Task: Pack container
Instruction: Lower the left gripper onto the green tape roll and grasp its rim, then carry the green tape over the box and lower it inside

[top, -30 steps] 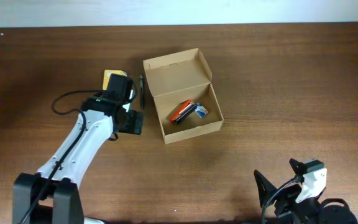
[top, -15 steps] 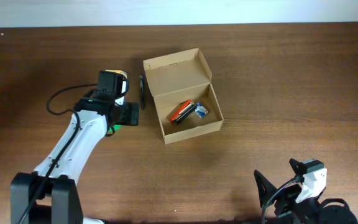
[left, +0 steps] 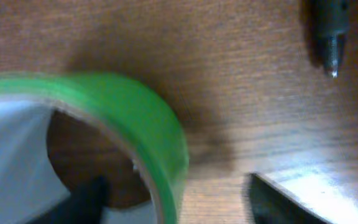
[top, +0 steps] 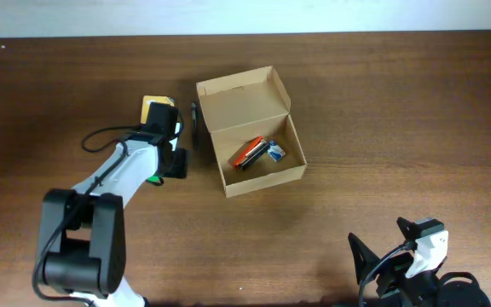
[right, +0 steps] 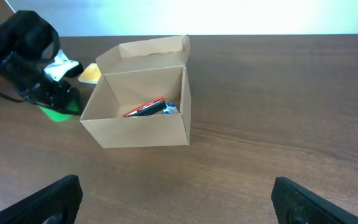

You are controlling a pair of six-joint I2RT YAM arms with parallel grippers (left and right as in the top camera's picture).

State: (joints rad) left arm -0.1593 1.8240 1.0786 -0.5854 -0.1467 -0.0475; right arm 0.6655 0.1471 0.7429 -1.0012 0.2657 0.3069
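Left tool (top: pixel 167 164) moved nearer, tan container (top: pixel 241 101) open

The box (top: pixel 267 177) is left open from above, its lid (top: pixel 241 95) raised at the far side. Passage on its left is narrowed by a pen (left: pixel 330 25) and green tape (left: pixel 135 118).

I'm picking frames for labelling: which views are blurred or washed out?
Left wrist: close-up, the green tape roll and pen tip are soft, out of focus. Right wrist: the container is sharp, but the backdrop beyond the table is blown out white. Overhead: sharp, evenly lit.
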